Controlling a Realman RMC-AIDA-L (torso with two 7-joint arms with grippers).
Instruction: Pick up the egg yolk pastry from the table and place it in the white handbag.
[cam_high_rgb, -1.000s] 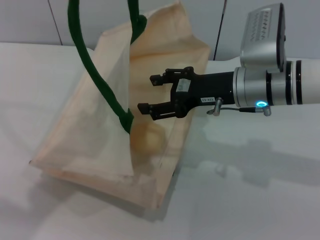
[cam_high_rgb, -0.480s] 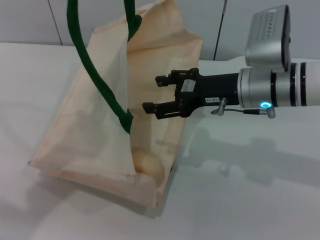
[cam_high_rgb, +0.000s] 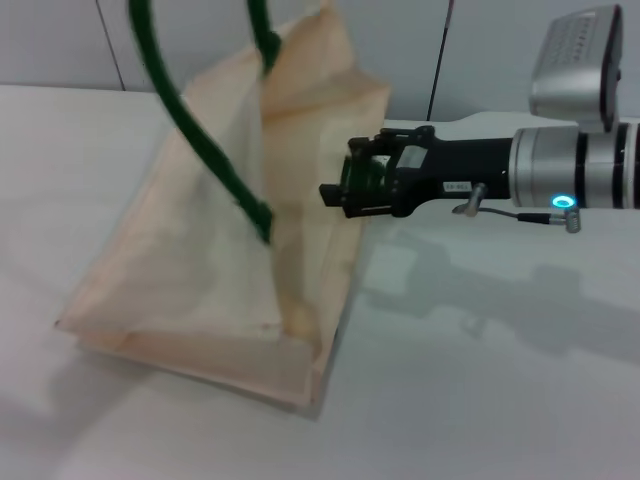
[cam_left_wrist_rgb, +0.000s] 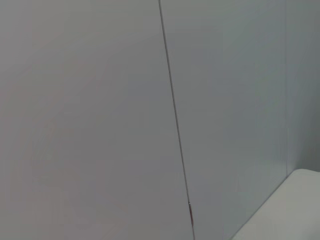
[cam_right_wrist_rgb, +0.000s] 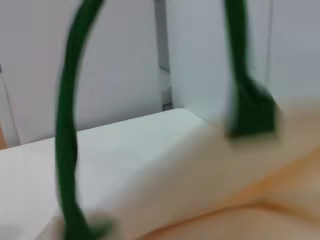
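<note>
Looked out over a white tabletop backed by a grey panelled wall; found nothing but that wall and a tabletop corner in the left wrist view, and saw no left hand anywhere.

Found the white handbag as the biggest thing there, resting on its lower edge on the tabletop and leaning, with its long axis running from the near-left bottom corner up and away toward the wall. Judged the mouth to face upward and toward the robot's right, with the green handles rising out of the top of the head view.

Placed the right arm reaching in level from the right, with the right hand just beside the bag's right edge, near the mouth. Saw that hand wide open; made out nothing held in it.

Could not make out the egg yolk pastry on any bare tabletop; judged it to lie inside the bag, hidden by the fabric.

Judged the risks thus: a snag of the hand on the thin fabric or a handle, tipping the leaning bag and rolling the round pastry out through the mouth.
</note>
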